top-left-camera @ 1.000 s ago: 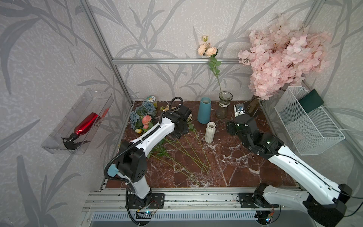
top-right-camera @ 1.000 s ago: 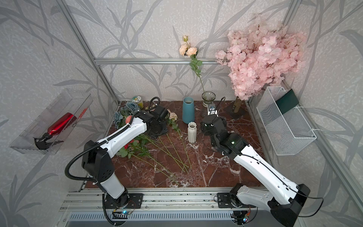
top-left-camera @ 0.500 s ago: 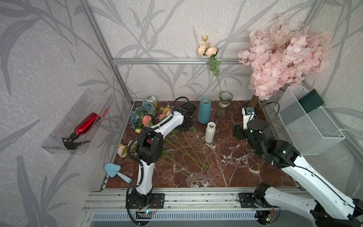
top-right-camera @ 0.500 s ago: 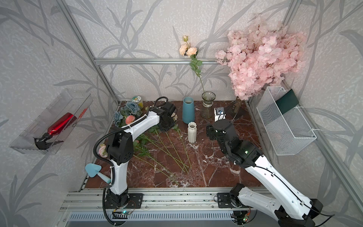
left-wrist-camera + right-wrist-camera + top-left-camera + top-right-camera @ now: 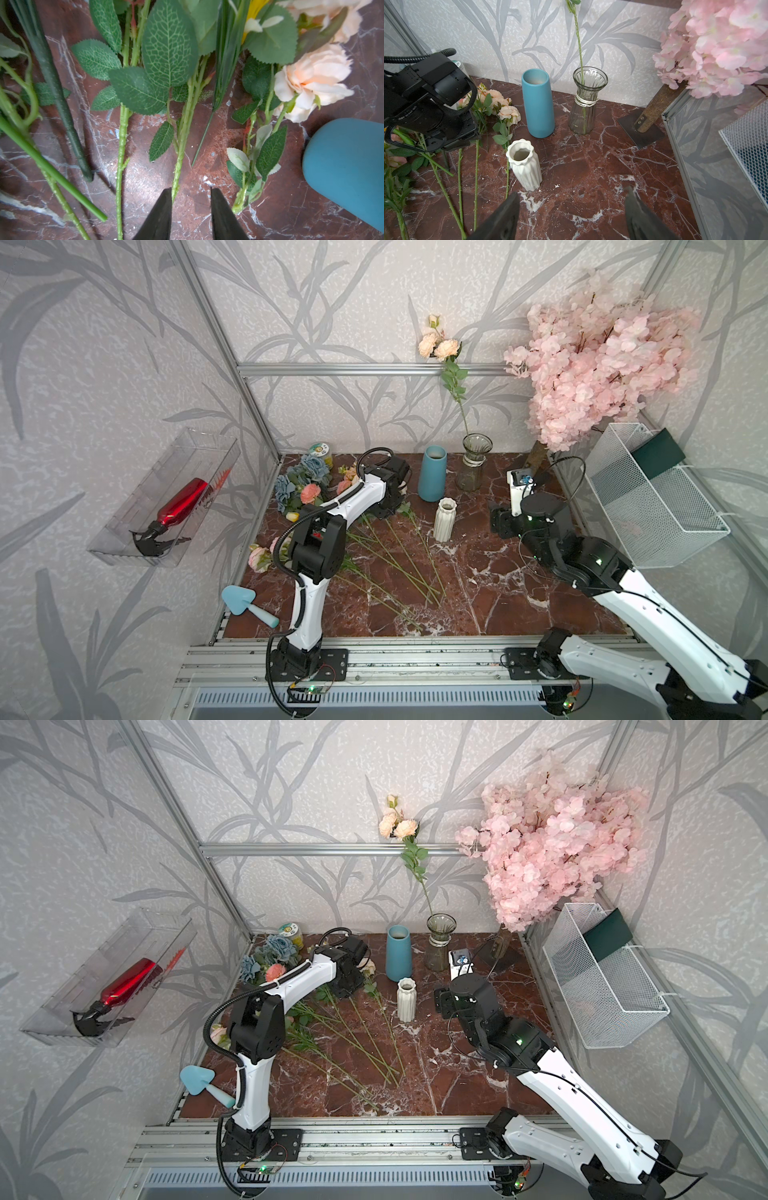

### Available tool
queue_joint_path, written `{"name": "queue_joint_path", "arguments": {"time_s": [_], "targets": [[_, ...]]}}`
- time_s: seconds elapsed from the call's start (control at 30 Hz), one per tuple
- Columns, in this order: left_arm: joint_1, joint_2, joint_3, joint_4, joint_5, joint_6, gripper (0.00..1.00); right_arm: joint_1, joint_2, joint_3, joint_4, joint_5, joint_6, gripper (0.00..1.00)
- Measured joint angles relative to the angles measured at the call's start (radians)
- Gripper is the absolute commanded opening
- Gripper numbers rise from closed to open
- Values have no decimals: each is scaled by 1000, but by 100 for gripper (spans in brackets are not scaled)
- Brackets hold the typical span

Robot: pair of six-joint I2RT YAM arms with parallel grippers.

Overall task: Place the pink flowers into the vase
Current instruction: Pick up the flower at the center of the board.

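Marble-patterned tabletop point(image 5: 498, 572), red-brown with white veins, bore the loose pink flowers point(image 5: 311, 81). They lay flat, their thin stems fanned toward the near edge and their peach blooms just beside the blue vase point(image 5: 342, 166). Left gripper point(image 5: 191, 199) sat low over these stems, close to the blue vase. Its jaws stood partly apart, and one knobbly green stem point(image 5: 180, 145) ran into the gap. The stem touched the inner face of one finger point(image 5: 162, 212), while bare marble showed between it and the opposite finger, so nothing was clamped. The blooms lay beyond the fingertips, on the side nearer the blue vase. Right gripper point(image 5: 571, 212) hung above bare marble with its jaws wide apart and empty, near the white ribbed vase point(image 5: 525, 166). One stem of the pink flowers point(image 5: 438, 346) stood upright in the glass vase point(image 5: 473, 466) at the back wall. That vase stood just beside the blue vase and well apart from both grippers.
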Motion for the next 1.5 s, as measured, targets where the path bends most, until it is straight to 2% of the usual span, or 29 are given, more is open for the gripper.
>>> {"name": "queue_joint_path", "arguments": {"time_s": [0.7, 0.93, 1.23, 1.5], "targets": [[0, 47, -33, 33, 5, -61, 30, 0, -3, -13, 1, -19, -2, 79], [0, 76, -33, 21, 2, -58, 25, 0, -7, -21, 2, -19, -2, 79], [6, 82, -33, 14, -6, -42, 8, 0, -8, -30, 2, -24, -2, 79], [6, 82, -32, 6, -33, -27, 0, 0, -10, -31, 2, -25, -2, 79]]}}
